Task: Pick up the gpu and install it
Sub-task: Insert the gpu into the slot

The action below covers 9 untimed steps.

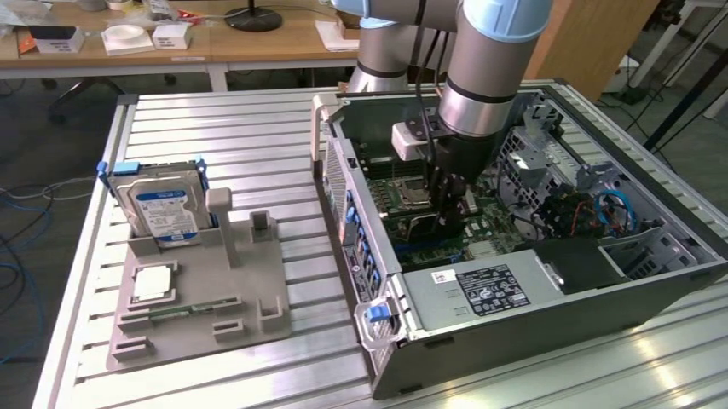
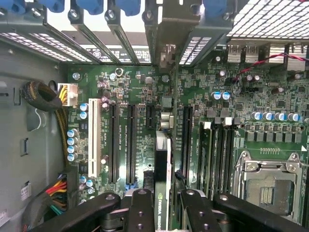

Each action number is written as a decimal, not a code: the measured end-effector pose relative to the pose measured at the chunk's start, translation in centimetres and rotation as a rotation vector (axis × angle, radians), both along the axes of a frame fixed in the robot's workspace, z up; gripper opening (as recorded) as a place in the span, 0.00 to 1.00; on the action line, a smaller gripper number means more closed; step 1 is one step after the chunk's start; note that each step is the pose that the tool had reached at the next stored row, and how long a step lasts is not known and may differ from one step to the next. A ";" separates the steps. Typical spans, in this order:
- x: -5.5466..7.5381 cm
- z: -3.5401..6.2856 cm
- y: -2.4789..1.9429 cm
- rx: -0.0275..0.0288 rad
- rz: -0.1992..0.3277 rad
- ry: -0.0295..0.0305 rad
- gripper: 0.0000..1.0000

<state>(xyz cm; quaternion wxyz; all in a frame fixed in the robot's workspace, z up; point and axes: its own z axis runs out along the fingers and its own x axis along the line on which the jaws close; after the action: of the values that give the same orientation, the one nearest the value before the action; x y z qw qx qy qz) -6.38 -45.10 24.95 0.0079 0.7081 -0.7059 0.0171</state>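
Note:
My gripper is lowered inside the open computer case, over the green motherboard. It is shut on the gpu, a thin dark card seen edge-on with a green and white label between my fingers. The card's silvery bracket reaches the rear slot covers of the case. The card stands upright between two long black expansion slots; whether its edge sits in a slot is hidden. In the exterior view the gpu is a dark shape below the wrist.
A grey fixture plate on the slatted table holds a hard drive, a square chip and a green memory stick. Inside the case are the power supply, the processor socket and cable bundles.

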 end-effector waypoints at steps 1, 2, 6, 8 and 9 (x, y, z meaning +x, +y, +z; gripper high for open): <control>0.0 0.01 -0.01 0.0011 0.000 0.0002 0.26; 0.0 0.02 -0.01 0.0035 0.000 0.0004 0.26; 0.2 0.01 0.00 0.0274 -0.001 0.0003 0.26; 0.2 0.00 0.00 0.0291 -0.001 0.0002 0.26; 0.2 -0.01 -0.01 0.0293 -0.001 0.0002 0.26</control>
<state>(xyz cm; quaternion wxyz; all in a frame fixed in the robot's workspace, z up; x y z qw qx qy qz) -6.22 -45.11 24.93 -0.0024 0.7078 -0.7063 0.0066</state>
